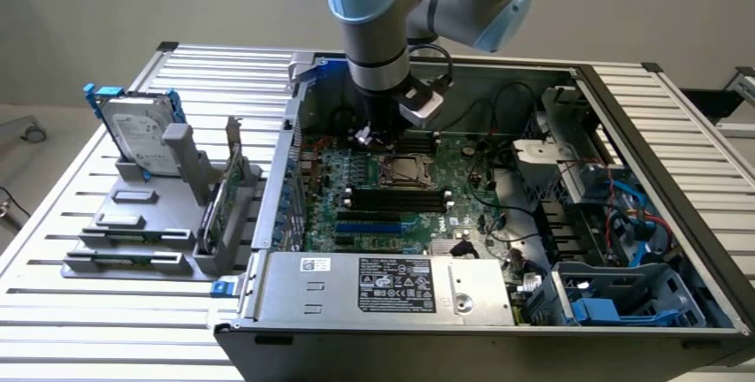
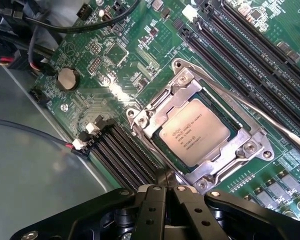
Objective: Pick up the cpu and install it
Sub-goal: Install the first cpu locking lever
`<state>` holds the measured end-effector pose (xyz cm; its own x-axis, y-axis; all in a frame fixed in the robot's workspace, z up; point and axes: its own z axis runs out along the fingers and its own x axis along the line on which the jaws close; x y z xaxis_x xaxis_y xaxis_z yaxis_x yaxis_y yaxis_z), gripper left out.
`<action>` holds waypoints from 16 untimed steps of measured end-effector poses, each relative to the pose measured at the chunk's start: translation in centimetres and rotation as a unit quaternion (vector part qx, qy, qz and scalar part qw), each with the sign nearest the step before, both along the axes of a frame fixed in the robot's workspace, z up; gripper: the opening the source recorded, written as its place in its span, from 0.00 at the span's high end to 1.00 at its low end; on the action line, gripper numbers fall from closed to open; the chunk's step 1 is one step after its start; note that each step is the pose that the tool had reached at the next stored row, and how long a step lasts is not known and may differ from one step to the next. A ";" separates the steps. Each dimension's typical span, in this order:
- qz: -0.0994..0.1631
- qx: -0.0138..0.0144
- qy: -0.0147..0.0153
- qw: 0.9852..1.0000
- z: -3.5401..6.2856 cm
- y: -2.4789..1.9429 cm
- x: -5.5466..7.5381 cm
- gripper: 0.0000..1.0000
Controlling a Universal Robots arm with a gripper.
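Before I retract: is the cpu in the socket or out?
In: the cpu lies flat inside the metal socket frame on the motherboard.

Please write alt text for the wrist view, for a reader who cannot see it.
A silvery cpu lies inside the metal-framed socket of a green motherboard. The black pincer hangs close by, shut and empty.

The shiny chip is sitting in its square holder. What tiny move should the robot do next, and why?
Probably lift the gripper straight up a little. The cpu lies flat in the socket, and the gripper is shut with nothing in it, hanging close beside the socket, so backing away looks safest.
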<state>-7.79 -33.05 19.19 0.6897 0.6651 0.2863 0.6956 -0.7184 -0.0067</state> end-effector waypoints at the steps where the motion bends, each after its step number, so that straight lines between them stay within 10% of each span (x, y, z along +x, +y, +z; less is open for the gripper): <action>1: 0.000 0.000 0.000 1.000 0.00 0.00 0.0 0.89; 16: -0.002 0.000 0.000 1.000 0.00 0.00 0.3 0.89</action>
